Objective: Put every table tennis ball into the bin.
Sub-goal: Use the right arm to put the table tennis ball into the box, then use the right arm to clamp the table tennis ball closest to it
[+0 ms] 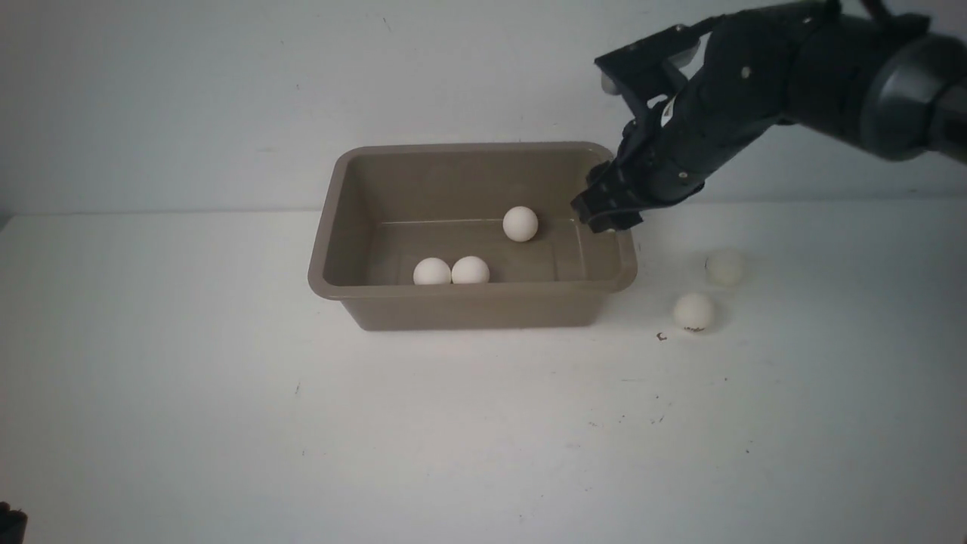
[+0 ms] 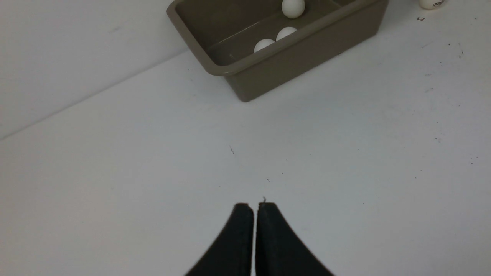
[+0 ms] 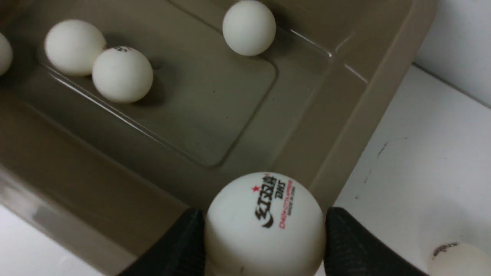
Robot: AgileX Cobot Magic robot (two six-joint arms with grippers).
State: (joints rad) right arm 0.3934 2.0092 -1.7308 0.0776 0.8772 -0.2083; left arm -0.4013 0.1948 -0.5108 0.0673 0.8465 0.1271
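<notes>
The printed table tennis ball (image 3: 264, 226) sits closest, pinched between the two black fingers of my right gripper (image 3: 264, 214), which are clamped on either side of it. I am holding it above the right end of the bin (image 1: 468, 298), about over the sloping end wall, not the flat floor. So I judge the step in hand to be the drop. Inside the bin, one ball (image 1: 520, 224) lies towards the back and a touching pair (image 1: 432, 271) lies at the near wall. My wrist view catches the sliver of a fourth ball (image 3: 3, 53) at its edge. Two more balls (image 1: 693, 312) wait on the table (image 1: 227, 415) just right of the bin. My left gripper (image 2: 255, 209) is closed tight on nothing, high over bare table. Next I should reach a little further inward, let go low so the light ball doesn't bounce out, then go for the two outside.
</notes>
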